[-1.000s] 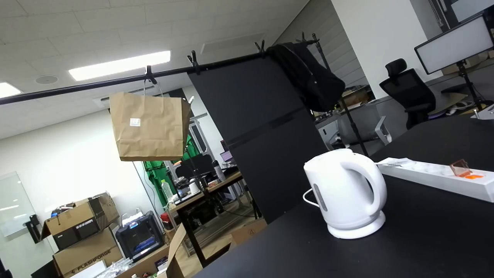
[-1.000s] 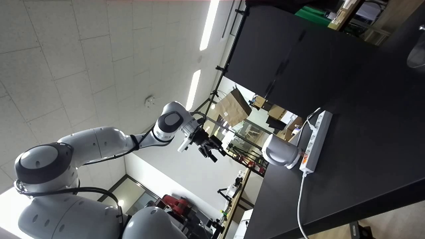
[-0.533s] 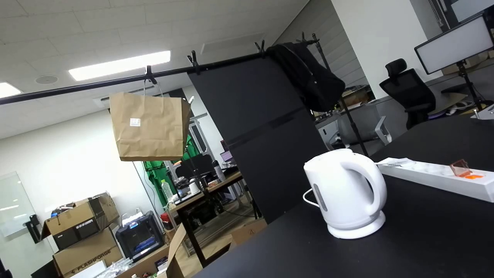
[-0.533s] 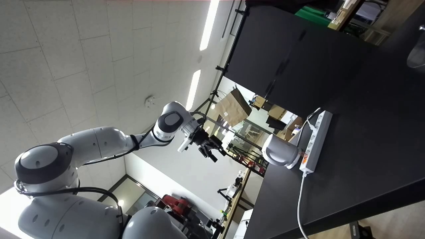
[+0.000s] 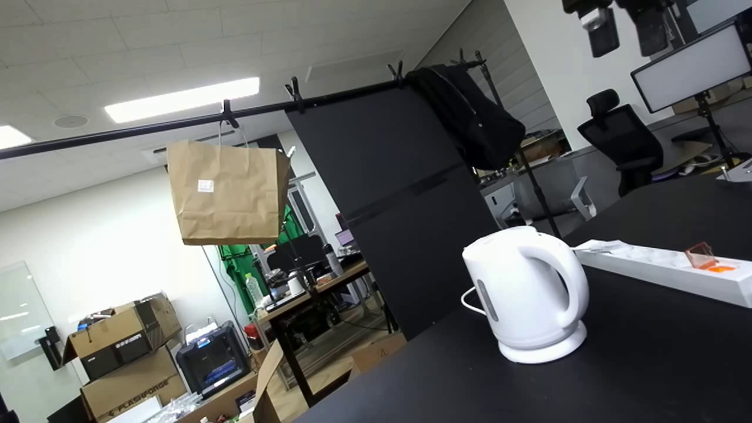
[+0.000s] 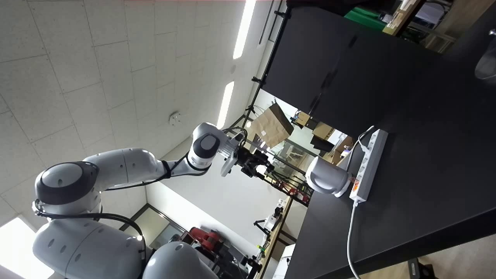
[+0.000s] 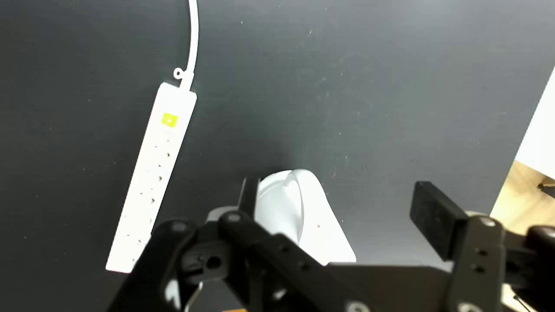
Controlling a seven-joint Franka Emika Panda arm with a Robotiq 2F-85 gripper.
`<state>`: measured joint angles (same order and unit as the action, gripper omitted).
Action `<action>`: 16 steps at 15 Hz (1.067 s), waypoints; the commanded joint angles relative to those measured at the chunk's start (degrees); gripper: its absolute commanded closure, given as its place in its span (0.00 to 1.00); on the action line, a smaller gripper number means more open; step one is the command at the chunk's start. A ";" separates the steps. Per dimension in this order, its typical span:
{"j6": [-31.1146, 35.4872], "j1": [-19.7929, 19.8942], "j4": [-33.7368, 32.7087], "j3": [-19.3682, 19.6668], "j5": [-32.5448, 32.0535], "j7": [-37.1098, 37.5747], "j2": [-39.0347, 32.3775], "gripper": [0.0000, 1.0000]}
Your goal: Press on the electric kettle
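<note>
Gripper (image 7: pixel 338 201) shows its fingers (image 7: pixel 429 216) spread well apart, with nothing held between them. The electric kettle (image 5: pixel 520 294) stands upright on the black table (image 5: pixel 458 388), well apart from the gripper; in an exterior view it sits at the gripper's seven o'clock, loop handle (image 5: pixel 574 282) facing three o'clock. In the wrist view it lies toward six o'clock, partly masked by the nine o'clock finger; the power strip (image 7: pixel 151 177) is farther out, between nine and ten o'clock of the kettle. Step in hand is judged to be the approach; pressing is not yet begun. Recommended: locate the switch first, as it cannot be made out in any view; correct the aim toward nine o'clock in the wrist view; bring the fingers together before contact so that a single firm tip bears on the switch, clear of the handle. Press squarely, raising force gradually, since the kettle appears light and may slide or tip.
</note>
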<state>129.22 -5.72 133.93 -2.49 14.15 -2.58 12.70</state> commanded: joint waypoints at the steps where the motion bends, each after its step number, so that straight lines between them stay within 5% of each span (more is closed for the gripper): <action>1: 7.16 -0.01 -2.79 -1.01 -1.71 -0.40 -4.66 0.40; 10: 21.83 -0.53 -7.89 -3.11 -6.04 0.85 -14.37 1.00; 16: 22.82 -0.38 -8.31 -3.77 -7.60 -0.22 -16.47 0.99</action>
<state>152.14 -6.24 125.69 -6.08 6.73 -3.04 -3.78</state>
